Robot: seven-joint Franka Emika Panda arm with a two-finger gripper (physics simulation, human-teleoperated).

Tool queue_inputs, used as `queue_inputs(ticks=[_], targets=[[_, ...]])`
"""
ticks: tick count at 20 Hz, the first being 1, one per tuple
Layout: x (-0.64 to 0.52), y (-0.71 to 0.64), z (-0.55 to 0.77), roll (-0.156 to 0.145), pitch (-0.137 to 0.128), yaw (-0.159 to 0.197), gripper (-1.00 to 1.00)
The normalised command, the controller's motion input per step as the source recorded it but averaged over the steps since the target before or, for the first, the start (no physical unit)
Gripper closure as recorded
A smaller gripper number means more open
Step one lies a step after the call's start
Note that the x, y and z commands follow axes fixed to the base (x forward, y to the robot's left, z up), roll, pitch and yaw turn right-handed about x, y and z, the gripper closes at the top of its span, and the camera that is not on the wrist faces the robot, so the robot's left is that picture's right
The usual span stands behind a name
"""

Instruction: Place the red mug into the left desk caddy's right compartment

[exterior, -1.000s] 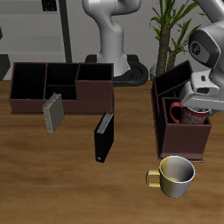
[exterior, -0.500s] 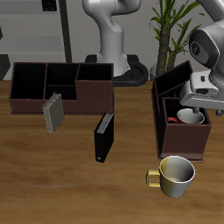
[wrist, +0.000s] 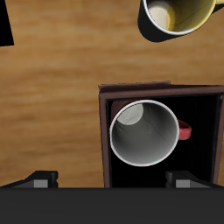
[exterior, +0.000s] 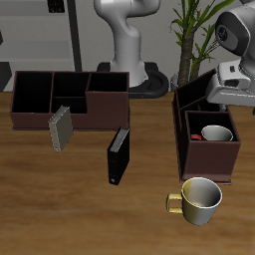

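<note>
End effector has risen, seemingly open; red mug sits in right compartment.

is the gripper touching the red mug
Apart. In the wrist view the red mug stands alone inside the caddy, with the fingers spread wide, clear of its rim. In the exterior view the gripper is above the mug.

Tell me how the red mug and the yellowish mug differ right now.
The red mug sits inside the right desk caddy, in its right compartment; the yellowish mug stands on the bare table, nearer the front edge. Red handle versus yellow handle. Both stand upright, open end up.
</note>
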Motion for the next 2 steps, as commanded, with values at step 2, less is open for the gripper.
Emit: queue_inputs(ticks=[2], targets=[[-0.30,-0.25,0.30,0.069,-0.040,-0.011,-1.00]])
